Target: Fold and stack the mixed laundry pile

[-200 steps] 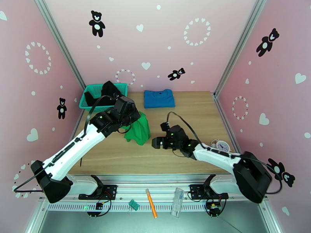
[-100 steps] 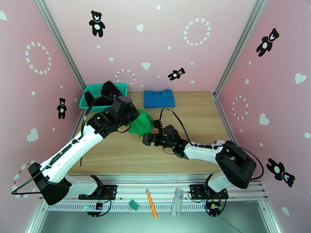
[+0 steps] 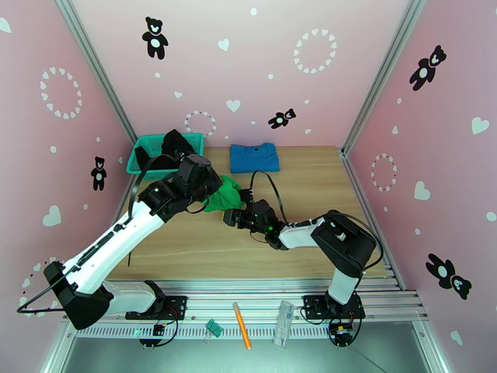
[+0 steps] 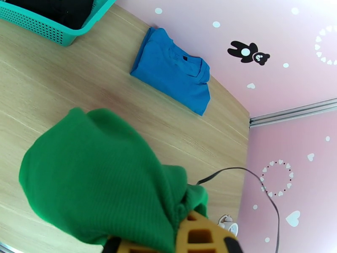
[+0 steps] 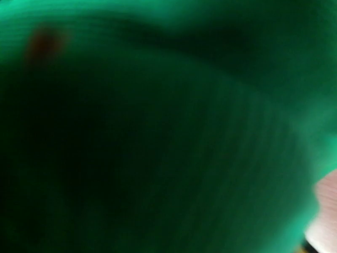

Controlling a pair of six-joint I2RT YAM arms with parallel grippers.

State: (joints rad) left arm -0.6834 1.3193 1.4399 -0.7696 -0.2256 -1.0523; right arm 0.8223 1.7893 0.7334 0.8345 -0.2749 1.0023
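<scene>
- Green garment: sits at the counter's centre, slightly toward 10 o'clock. It is bunched into a rounded lump with no clear long axis or pointing end that I can make out. In the left wrist view it bulges away from the fingers above the wood.
- Left gripper: clenched, grasping a gathered fold of the green garment.
- Right gripper: pressed against the lump from 5 o'clock. Its camera is smothered by blurred green cloth, so I cannot tell whether the fingers are released or clenched.
- Blue shirt: folded flat at 12 o'clock by the far wall. Its long axis runs 9 to 3 and the collar points to 12 o'clock. It lies well apart from the green lump.
- Black garment: heaped inside the teal basket at 10 o'clock, the far left corner.
</scene>
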